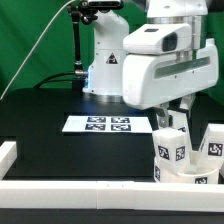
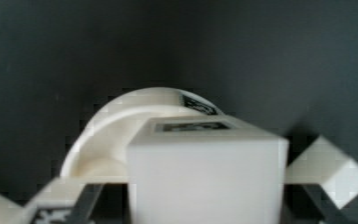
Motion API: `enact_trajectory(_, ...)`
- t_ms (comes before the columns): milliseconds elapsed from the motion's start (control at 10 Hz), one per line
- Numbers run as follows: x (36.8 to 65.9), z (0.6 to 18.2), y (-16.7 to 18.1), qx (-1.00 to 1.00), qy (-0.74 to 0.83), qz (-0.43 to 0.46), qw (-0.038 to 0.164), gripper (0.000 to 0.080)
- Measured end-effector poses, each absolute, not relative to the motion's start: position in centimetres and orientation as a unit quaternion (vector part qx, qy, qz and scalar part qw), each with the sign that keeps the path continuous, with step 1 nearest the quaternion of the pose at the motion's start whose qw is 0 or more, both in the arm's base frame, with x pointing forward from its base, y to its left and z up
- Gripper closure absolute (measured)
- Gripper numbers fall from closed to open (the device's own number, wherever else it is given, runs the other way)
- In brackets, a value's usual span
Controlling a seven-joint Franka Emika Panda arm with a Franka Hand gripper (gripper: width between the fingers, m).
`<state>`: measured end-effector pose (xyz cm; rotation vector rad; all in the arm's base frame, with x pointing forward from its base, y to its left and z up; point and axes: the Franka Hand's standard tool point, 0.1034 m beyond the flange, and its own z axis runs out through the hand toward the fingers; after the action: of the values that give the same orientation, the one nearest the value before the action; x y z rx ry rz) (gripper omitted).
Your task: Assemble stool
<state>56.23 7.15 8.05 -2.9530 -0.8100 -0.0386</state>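
Note:
My gripper is shut on a white block leg with black-and-white tags and holds it upright over the round white seat at the exterior view's right. In the wrist view the leg fills the middle between my dark fingers. The seat's curved rim shows just behind it. I cannot tell whether the leg touches the seat. A second tagged leg stands to the right of the held one, and a white piece beside the leg in the wrist view may be it.
The marker board lies flat on the black table, left of my gripper. A long white rail runs along the front edge and another along the left. The arm's base stands behind the board.

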Motion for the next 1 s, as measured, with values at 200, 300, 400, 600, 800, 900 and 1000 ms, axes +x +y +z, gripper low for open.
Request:
enact_trajectory(200,56.3,8.0,7.5,-0.988,-0.142,-0.021,0.047,0.0462)
enact_trajectory(300,56.3,8.0,7.8,-0.996,-0.063,-0.022,0.052,0.0462)
enact_trajectory(400,56.4,8.0,8.0,-0.998,-0.013,-0.026,0.054,0.0462)
enact_trajectory(600,56.5,8.0,8.4,-0.997,0.043,-0.026,0.056,0.0462)
enact_trajectory(800,56.5,8.0,8.4,-0.993,0.105,-0.022,0.058,0.0462)
enact_trajectory(900,56.5,8.0,8.4,-0.990,0.124,-0.021,0.058,0.0462)
enact_trajectory(1000,56.5,8.0,8.5,-0.983,0.170,-0.018,0.061,0.0462)
